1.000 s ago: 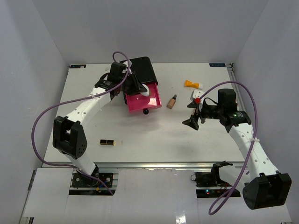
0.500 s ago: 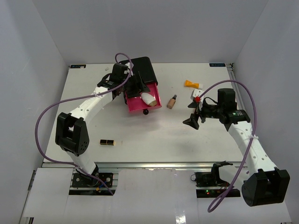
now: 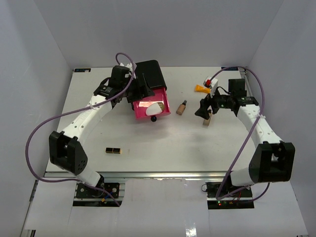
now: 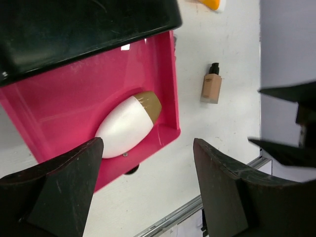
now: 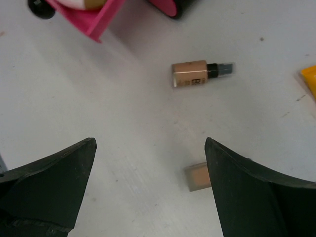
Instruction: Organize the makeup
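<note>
The white-brown egg [image 4: 126, 126] lies in the open pink drawer [image 4: 59, 98] of the black box [image 3: 150, 74]. My left gripper [image 3: 143, 93] hangs just above it, open and empty, its midpoint [image 4: 148, 197] over the drawer. One tan bottle [image 3: 182, 107] lies right of the drawer, also seen in the right wrist view [image 5: 195, 74]. A second tan bottle [image 5: 197, 177] lies partly under the right finger of my open right gripper [image 5: 148, 187], which hovers over it [image 3: 205, 108]. The orange tube [image 3: 200, 89] lies behind. A black-and-gold lipstick case [image 3: 113, 150] lies at the near left.
The black box with its pulled-out pink drawer [image 3: 148, 106] stands at the back middle of the white table [image 3: 163, 148]. White walls close the table in on three sides. Purple cables loop over both arms.
My left gripper opened, let the egg drop into the pink drawer and drew back a little. My right arm swung away from the near edge to above the second tan bottle.
</note>
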Robot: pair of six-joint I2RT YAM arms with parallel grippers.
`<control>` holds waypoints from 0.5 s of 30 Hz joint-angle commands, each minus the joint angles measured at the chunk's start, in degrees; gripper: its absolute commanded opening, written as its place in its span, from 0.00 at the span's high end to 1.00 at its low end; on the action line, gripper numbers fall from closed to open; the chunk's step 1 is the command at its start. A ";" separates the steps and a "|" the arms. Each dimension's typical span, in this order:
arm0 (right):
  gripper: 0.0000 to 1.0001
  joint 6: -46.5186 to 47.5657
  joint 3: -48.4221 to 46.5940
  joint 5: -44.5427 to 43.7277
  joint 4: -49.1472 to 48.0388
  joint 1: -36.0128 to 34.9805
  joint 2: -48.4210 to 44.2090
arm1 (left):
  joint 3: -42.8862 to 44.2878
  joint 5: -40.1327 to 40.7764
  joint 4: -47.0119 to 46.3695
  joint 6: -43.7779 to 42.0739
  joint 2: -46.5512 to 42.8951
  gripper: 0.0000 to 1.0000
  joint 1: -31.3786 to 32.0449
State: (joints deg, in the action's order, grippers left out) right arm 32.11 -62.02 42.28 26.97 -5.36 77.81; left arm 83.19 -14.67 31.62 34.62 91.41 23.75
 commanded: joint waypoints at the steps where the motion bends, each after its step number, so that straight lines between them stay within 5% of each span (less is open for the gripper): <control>1: 0.02 -3.49 -9.51 -6.79 -1.74 0.87 10.09 | -2.47 2.37 1.43 -1.65 -11.44 0.14 0.04; 6: 0.08 -6.00 -24.16 -16.93 1.14 1.14 25.07 | -11.90 4.47 2.30 0.80 -22.92 0.10 -0.19; 15: 0.09 1.01 -43.91 -20.64 2.25 1.67 43.28 | -24.00 8.07 4.15 7.67 -37.63 0.06 -0.37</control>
State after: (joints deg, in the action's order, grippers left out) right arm 29.55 -97.07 25.18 29.46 -4.15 115.89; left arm 62.60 -9.18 34.16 37.93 58.28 23.73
